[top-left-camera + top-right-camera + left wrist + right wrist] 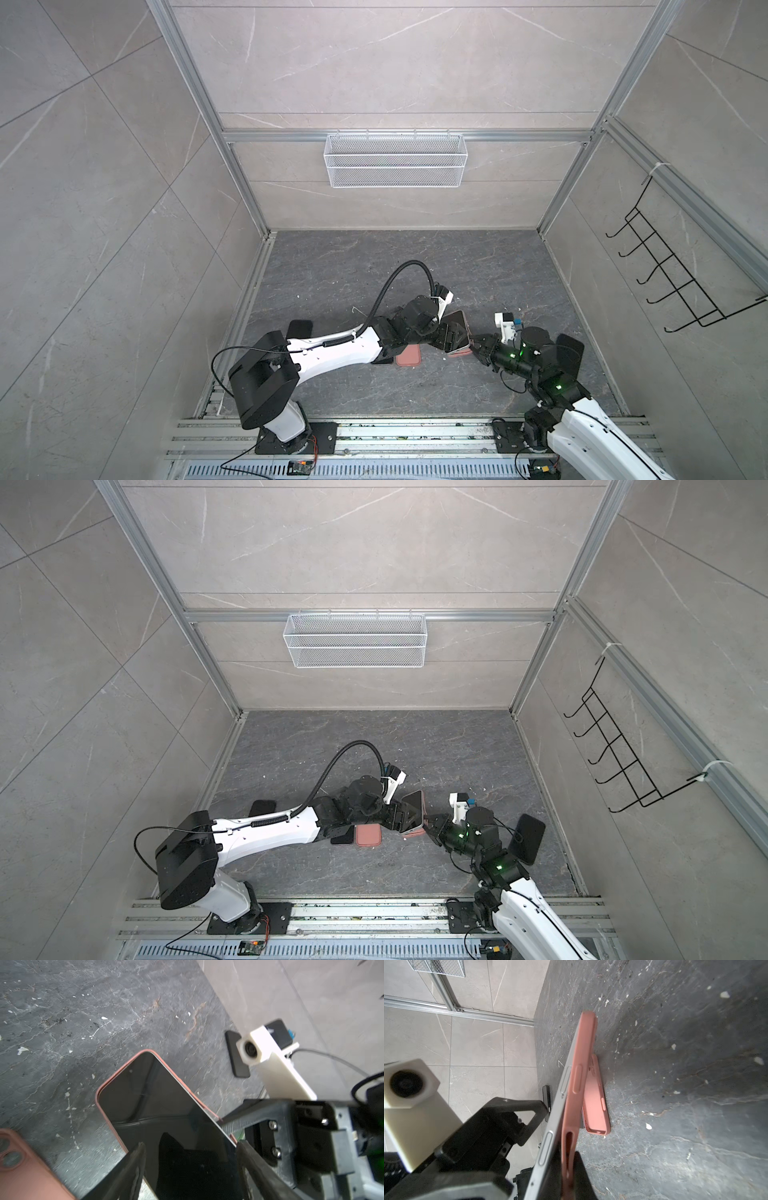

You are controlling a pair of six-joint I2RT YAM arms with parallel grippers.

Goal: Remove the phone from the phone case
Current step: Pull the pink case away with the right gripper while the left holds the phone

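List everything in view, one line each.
phone: 1, black screen, lifted, between both end effectors
phone case: 1, pink, partly peeled off the phone
spare case: 1, pink, flat on table, centre
black slabs: at least 2, phone or case unclear, on table left and right
mesh basket: 1, white, back wall
hook rack: 1, black, right wall
left end effector: 1, black, gripping phone
right end effector: 1, black, pinching phone case

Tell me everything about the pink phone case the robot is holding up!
The salmon-pink, rubbery-looking phone case has raised button bumps and a slot along its side. It is tilted above the dark stone table, wrapped round the grey-edged black phone at its far end but peeled away near the right gripper, which pinches its loose edge. The left gripper clamps the phone.
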